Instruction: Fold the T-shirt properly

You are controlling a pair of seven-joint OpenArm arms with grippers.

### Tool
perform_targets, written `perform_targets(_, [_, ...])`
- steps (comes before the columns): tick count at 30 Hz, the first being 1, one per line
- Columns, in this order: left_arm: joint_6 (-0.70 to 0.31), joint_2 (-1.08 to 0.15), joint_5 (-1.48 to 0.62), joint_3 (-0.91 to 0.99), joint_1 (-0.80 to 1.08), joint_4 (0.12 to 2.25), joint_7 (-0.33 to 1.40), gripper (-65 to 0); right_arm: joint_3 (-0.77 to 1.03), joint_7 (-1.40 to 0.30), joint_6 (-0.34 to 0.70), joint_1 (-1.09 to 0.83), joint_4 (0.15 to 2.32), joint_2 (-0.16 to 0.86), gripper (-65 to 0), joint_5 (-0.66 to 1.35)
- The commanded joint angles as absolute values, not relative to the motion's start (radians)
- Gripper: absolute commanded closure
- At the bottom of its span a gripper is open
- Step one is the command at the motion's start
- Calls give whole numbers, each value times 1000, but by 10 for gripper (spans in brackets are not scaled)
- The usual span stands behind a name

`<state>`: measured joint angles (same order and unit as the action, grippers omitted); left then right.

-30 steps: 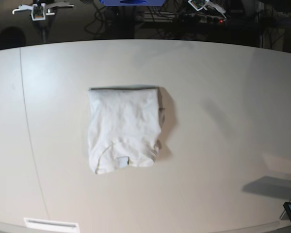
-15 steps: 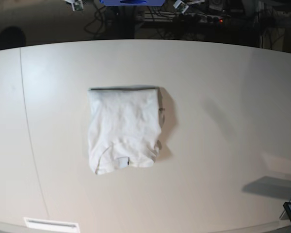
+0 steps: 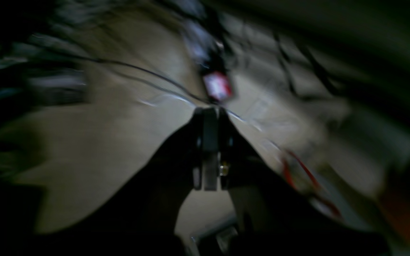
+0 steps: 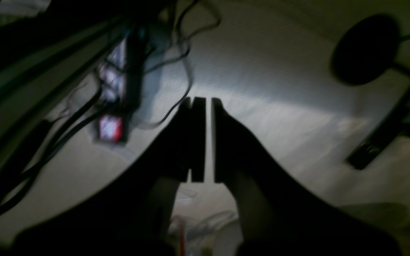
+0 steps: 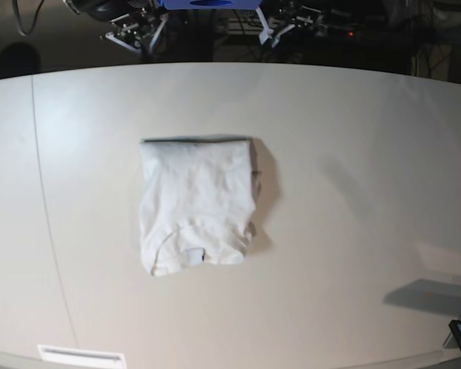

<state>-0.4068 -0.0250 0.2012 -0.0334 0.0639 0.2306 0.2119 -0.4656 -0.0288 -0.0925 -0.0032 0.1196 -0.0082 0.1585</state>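
T-shirt (image 5: 196, 206) lies folded; left gripper (image 3: 210, 149) and right gripper (image 4: 202, 138) both shut, blurred.

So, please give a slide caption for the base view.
Folded plain white cotton T-shirt lies alone on the smooth off-white tabletop.

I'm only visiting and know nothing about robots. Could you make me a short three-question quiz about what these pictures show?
1. True or false: the plain white cotton T-shirt lies folded into a compact rectangle on the smooth off-white tabletop.
2. Where are the two grippers? A) pressing on the shirt B) beyond the table's far edge, off the shirt C) under the table
3. Fill in: the left gripper and the right gripper are both ____ and hold nothing.

Key: 1 true; 2 B; 3 shut
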Motion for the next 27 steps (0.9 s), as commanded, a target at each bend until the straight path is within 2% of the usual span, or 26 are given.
perform_targets(1, [-390, -15, 197, -33, 62, 226, 213, 0, -469, -44, -64, -2, 117, -12, -36, 160])
perform_targets(3, [-346, -7, 199, -36, 61, 226, 213, 0, -467, -50, -7, -1, 117, -8, -36, 160])
perform_targets(6, [-332, 15, 202, -42, 59, 229, 213, 0, -470, -16, 36, -8, 117, -7, -36, 160])
perform_targets(14, [-331, 21, 199, -35, 59, 232, 213, 0, -464, 154, 38, -48, 119, -8, -36, 160])
perform_targets(27, [-331, 18, 199, -33, 35, 226, 211, 0, -472, 185, 41, -56, 116, 1, -36, 159])
